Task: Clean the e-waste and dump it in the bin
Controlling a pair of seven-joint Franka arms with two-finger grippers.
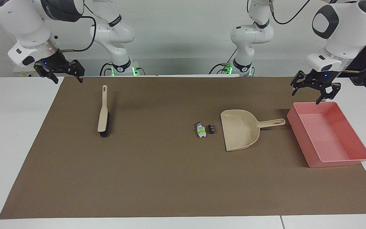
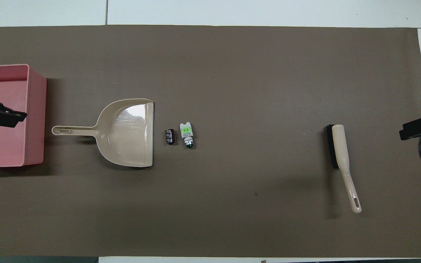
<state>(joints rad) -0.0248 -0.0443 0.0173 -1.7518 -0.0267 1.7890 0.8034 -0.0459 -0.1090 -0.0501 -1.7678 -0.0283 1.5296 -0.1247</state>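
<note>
The e-waste lies on the brown mat just off the dustpan's open mouth: a white-grey bit with a green label [image 1: 201,130] [image 2: 186,133] and a smaller dark block [image 1: 212,128] [image 2: 169,136] between it and the beige dustpan [image 1: 240,130] [image 2: 130,133]. The pink bin [image 1: 300,133] [image 2: 37,117] stands past the dustpan's handle at the left arm's end. My left gripper [image 1: 310,94] [image 2: 2,113] hangs open and empty over the bin. My right gripper [image 1: 68,79] [image 2: 413,128] hangs open and empty over the mat's edge at the right arm's end.
A beige hand brush with dark bristles [image 1: 103,114] [image 2: 342,157] lies on the mat toward the right arm's end, handle pointing to the robots. The brown mat [image 1: 157,178] covers most of the white table.
</note>
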